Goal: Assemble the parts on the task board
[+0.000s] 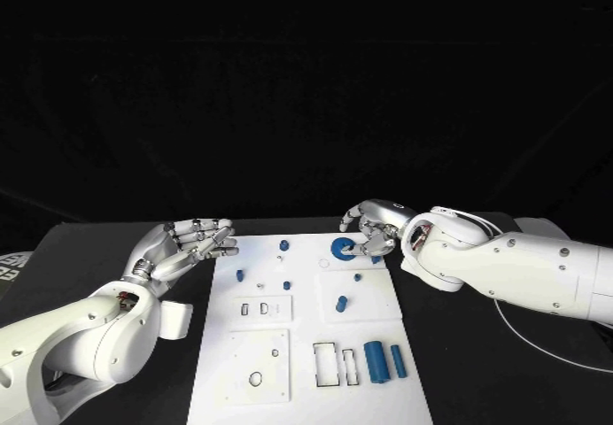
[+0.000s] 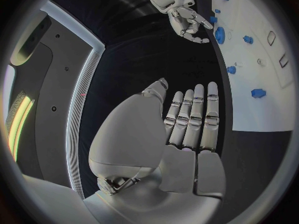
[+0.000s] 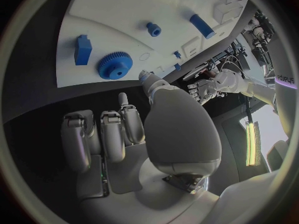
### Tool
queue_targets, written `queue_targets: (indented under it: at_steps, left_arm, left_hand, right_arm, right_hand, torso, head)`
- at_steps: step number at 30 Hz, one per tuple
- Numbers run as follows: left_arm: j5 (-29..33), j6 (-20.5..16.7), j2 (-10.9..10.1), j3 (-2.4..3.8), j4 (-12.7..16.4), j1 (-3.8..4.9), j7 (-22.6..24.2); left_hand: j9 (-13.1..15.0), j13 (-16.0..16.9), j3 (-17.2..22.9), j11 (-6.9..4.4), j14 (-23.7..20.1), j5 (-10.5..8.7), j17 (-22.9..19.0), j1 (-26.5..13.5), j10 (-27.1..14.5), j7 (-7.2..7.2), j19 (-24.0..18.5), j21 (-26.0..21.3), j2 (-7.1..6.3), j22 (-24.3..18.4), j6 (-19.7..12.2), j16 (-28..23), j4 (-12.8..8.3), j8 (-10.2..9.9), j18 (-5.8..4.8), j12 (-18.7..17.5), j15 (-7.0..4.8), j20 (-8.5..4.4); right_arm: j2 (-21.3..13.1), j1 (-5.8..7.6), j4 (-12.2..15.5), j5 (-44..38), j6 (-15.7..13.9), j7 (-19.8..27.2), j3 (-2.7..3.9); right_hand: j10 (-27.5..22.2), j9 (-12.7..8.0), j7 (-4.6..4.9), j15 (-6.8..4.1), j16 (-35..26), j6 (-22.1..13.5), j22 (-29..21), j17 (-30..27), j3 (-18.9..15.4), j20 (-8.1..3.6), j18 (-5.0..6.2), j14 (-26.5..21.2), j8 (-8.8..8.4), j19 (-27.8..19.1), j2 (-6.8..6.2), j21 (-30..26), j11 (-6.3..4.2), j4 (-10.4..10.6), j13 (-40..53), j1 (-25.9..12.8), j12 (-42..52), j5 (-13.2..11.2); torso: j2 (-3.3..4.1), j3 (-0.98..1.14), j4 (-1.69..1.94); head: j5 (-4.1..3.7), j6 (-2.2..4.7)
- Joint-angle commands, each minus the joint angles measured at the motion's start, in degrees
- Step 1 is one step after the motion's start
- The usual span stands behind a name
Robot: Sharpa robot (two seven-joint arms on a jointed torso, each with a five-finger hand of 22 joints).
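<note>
The right silver many-fingered hand [image 1: 370, 228] is seen at the far edge of the flat white plastic task board [image 1: 306, 372], with its fingers curled in and nothing grasped between them. A round blue toothed gear [image 1: 346, 249] lies on the board just beside and below its fingertips; whether it is touched cannot be told. The left silver hand [image 1: 191, 243] is held released beside the board's left edge, fingers slightly bent and close together, holding nothing. Two blue cylinders [image 1: 384, 360] lie well apart from both hands, at the board's near end.
</note>
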Motion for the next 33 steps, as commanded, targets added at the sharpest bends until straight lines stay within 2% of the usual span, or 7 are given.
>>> queue_targets:
  at_steps: [1, 6, 16, 20, 25, 33]
  left_arm:
    - [0.1, 1.4, 0.2, 0.02, 0.0, 0.07, 0.1]
    - [0.1, 1.5, 0.2, 0.02, -0.1, 0.07, 0.1]
    - [0.1, 1.5, 0.2, 0.02, -0.1, 0.07, 0.1]
    - [0.1, 1.4, 0.2, 0.02, 0.0, 0.07, 0.1]
    - [0.1, 1.4, 0.1, 0.02, 0.0, 0.06, 0.0]
    - [0.1, 1.4, 0.0, 0.02, 0.0, 0.06, 0.0]
  left_hand:
    - [0.0, 0.0, 0.3, 0.12, 0.3, -0.27, 0.1, 0.5, 0.5, 0.68, 0.3, 0.3, -0.24, 0.0, 0.4, -0.1, 0.1, -0.2, 0.86, -0.2, 0.00, -0.06]
    - [0.0, 0.0, 0.3, 0.12, 0.3, -0.27, 0.1, 0.5, 0.5, 0.68, 0.3, 0.3, -0.24, 0.0, 0.4, -0.1, 0.1, -0.2, 0.86, -0.2, 0.00, -0.06]
    - [0.0, 0.0, 0.3, 0.15, 0.3, -0.28, 0.1, 0.4, 0.4, 0.71, 0.3, 0.3, -0.33, 0.0, 0.4, -0.1, 0.2, -0.2, 0.85, -0.3, 0.02, -0.08]
    - [0.0, 0.0, 0.3, 0.15, 0.3, -0.28, 0.1, 0.4, 0.4, 0.71, 0.3, 0.3, -0.33, 0.0, 0.4, -0.1, 0.2, -0.2, 0.85, -0.3, 0.02, -0.08]
    - [-0.1, 0.0, 0.3, 0.17, 0.2, -0.27, 0.1, 0.4, 0.4, 0.73, 0.3, 0.3, -0.35, -0.1, 0.3, -0.1, 0.2, -0.3, 0.84, -0.3, 0.03, -0.08]
    - [-0.1, -0.1, 0.4, 0.18, 0.2, -0.27, 0.1, 0.4, 0.4, 0.75, 0.3, 0.3, -0.35, -0.1, 0.3, -0.2, 0.2, -0.3, 0.83, -0.3, 0.04, -0.08]
  right_arm:
    - [0.3, -0.20, -0.3, -4.6, 2.0, -4.5, -0.03]
    - [0.8, -0.46, -0.7, -5.7, 2.4, -5.6, -0.08]
    - [1.5, -0.80, -1.4, -6.0, 2.9, -6.1, -0.16]
    - [1.8, -0.89, -1.6, -5.7, 3.1, -5.9, -0.17]
    - [2.3, -1.12, -1.9, -5.3, 3.4, -5.6, -0.17]
    - [3.0, -1.30, -3.0, -4.2, 3.6, -5.4, -0.18]
  right_hand:
    - [-0.3, -0.2, 0.21, 0.53, 0.4, -1.1, 14.7, 8.7, -2.7, 0.57, -1.13, 4.8, 0.24, 5.7, 0.36, 0.4, 0.68, 1.3, 4.2, 1.3, 0.0, -0.2]
    - [-0.5, -0.4, 0.45, 0.77, 0.5, -2.0, 15.0, 9.0, -6.2, 0.83, -1.22, 4.8, 0.73, 5.9, 0.99, 0.6, 0.92, 3.6, 4.3, 3.7, 0.0, -0.3]
    - [0.5, -0.4, 0.31, 0.75, 0.9, -1.4, 15.1, 10.2, -6.5, 0.86, -1.25, 5.0, 1.50, 6.0, 1.74, 0.7, 0.83, 4.0, 5.5, 4.7, 1.3, -0.3]
    - [1.1, -0.3, -0.01, 0.56, 1.0, 0.0, 15.1, 10.4, -6.1, 0.72, -1.25, 5.1, 2.44, 6.0, 2.32, 0.7, 0.56, 3.9, 6.2, 5.3, 2.0, -0.3]
    - [1.2, -0.3, -0.07, 0.51, 1.0, 0.2, 15.1, 10.4, -6.1, 0.69, -1.25, 5.1, 2.57, 6.0, 2.41, 0.7, 0.51, 3.9, 6.3, 5.3, 2.2, -0.4]
    - [1.4, -0.4, -0.21, 0.38, 1.1, 0.9, 15.1, 10.6, -5.7, 0.57, -1.25, 5.1, 2.80, 6.0, 2.91, 0.7, 0.38, 4.0, 6.6, 5.2, 2.4, -0.2]
  torso:
    - [0.02, -0.05, -0.03]
    - [0.00, -0.05, -0.06]
    - [-0.01, -0.02, 0.10]
    - [-0.02, -0.02, 0.01]
    - [0.00, 0.05, -0.08]
    - [0.02, -0.06, 0.12]
  head:
    - [0.02, -0.20]
    - [-0.03, -0.35]
    - [-0.11, -0.52]
    - [0.05, -0.64]
    - [0.24, -0.75]
    - [0.01, -0.85]
